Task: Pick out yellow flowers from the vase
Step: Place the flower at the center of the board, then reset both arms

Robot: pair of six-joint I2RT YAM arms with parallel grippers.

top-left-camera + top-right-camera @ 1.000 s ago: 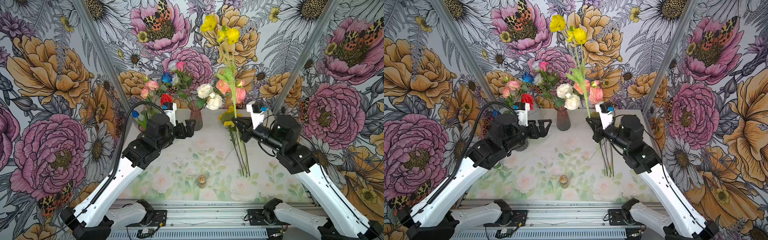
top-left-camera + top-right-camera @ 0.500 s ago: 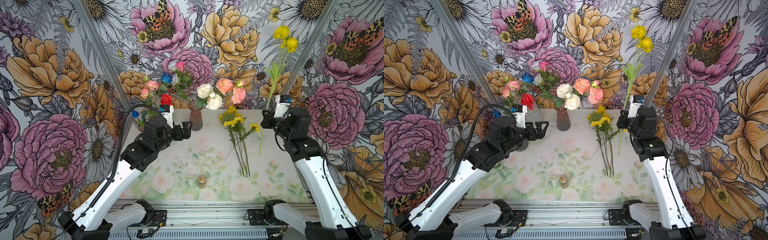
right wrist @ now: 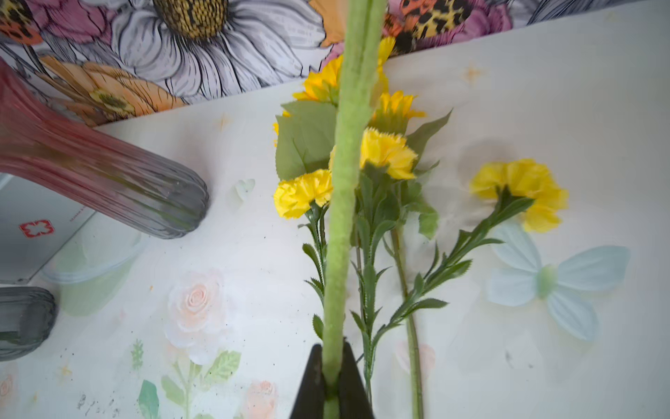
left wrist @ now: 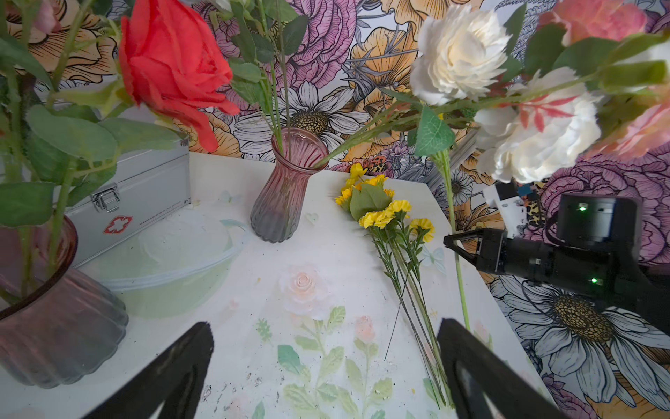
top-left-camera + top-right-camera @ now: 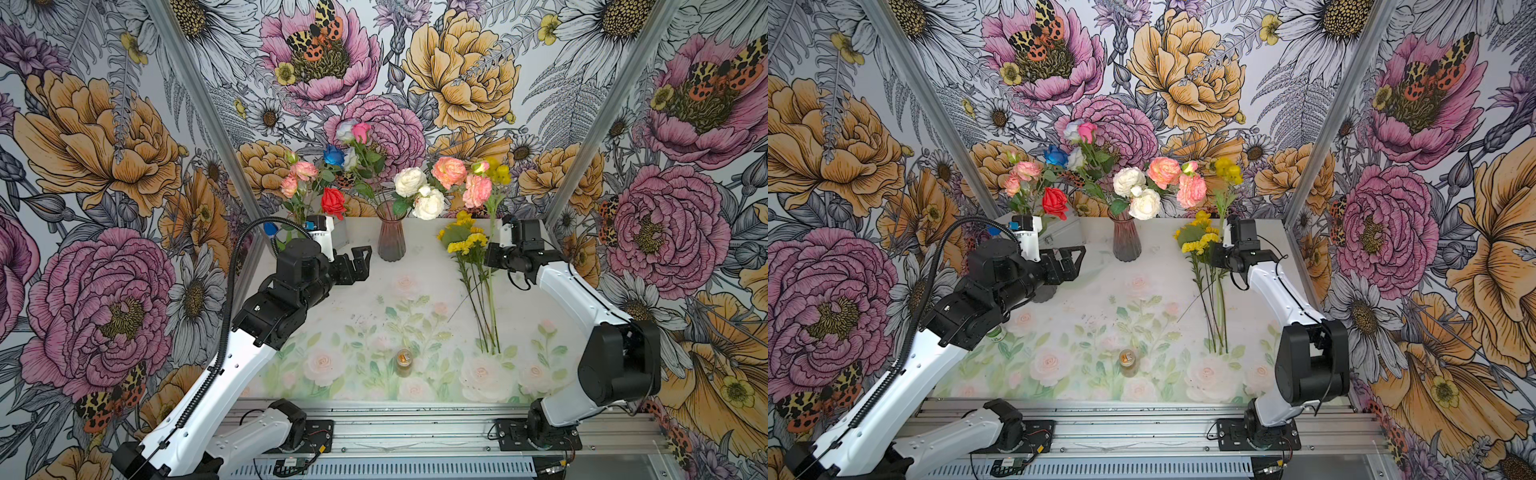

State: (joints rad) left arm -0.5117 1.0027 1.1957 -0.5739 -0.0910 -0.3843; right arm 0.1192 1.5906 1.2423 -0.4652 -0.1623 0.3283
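Right tool (image 3: 331, 362) is pressed together on the fuzzy pale-green stem of one yellow flower (image 5: 497, 173), holding it upright at the right side of the worktop (image 5: 415, 299), its round ruffled heads level with the roses. Left tool (image 5: 360, 258) hangs with its jaws spread wide and nothing between them, near the ribbed vase (image 5: 390, 239). That vase, glass shading from pink at the flared neck to smoky grey at the base, holds white roses (image 5: 417, 193), peach-pink roses, a blue rose and a pink bud on leafy stems. A second vase (image 4: 54, 319) of the same fluted glass, at the left rear, holds a red rose (image 4: 170, 69) and small pink ones.

Other yellow flowers (image 5: 465, 243) lie flat on the worktop between the ribbed vase and the right tool: frilled, carnation-like heads on thin wiry stems that point toward the front edge. A brushed-metal case (image 4: 137, 188) with a latch and a red cross stands shut at the left rear, a pale green bowl shape printed on the worktop beside it. The worktop is matte white, printed with pale roses and leaves.
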